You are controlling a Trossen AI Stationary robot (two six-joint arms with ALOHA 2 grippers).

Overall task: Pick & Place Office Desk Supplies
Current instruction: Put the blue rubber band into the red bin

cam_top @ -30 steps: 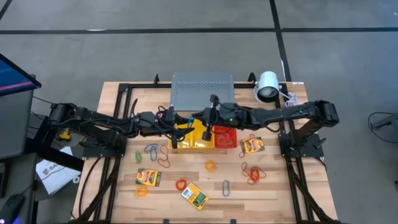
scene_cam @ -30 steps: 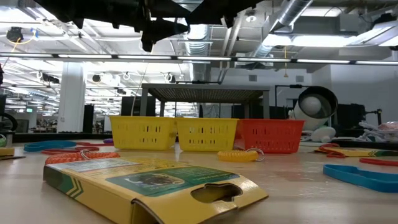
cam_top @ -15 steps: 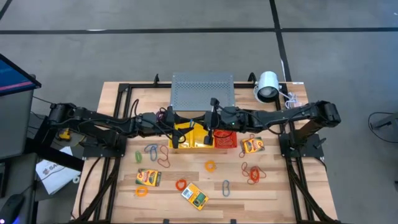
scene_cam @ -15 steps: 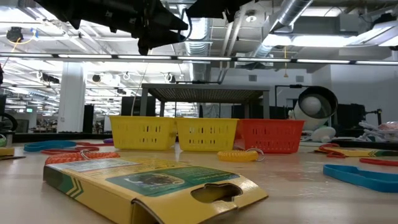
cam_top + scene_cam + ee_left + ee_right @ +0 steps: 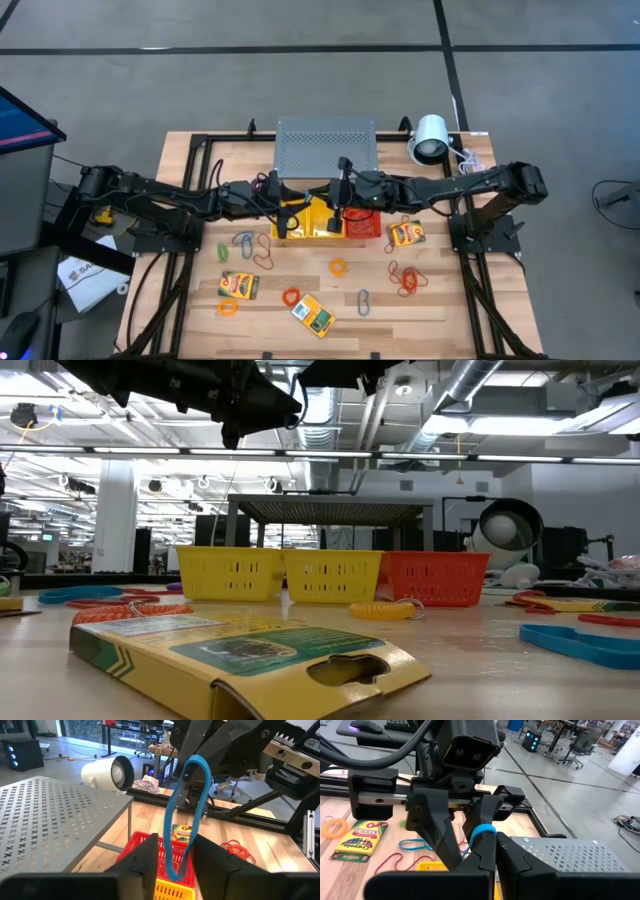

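Apparently only the right pincers grip the blue rubber band, long axis upright

Pale wood bench (image 5: 440,300), smooth, with plank lines. Grey metal stand (image 5: 326,148) full of tiny holes, matt. Yellow basket (image 5: 230,573) and red basket (image 5: 434,578) of plastic mesh. Shiny printed card box (image 5: 245,650). Smooth blue rubbery loop (image 5: 185,817) between matt black fingers (image 5: 145,860). White glossy plastic lamp (image 5: 430,139).

Even overhead light bathes the worktop (image 5: 440,300) with soft shadows; ceiling strip lights (image 5: 250,455) glare at table level, the foreground card box (image 5: 240,650) slightly soft.
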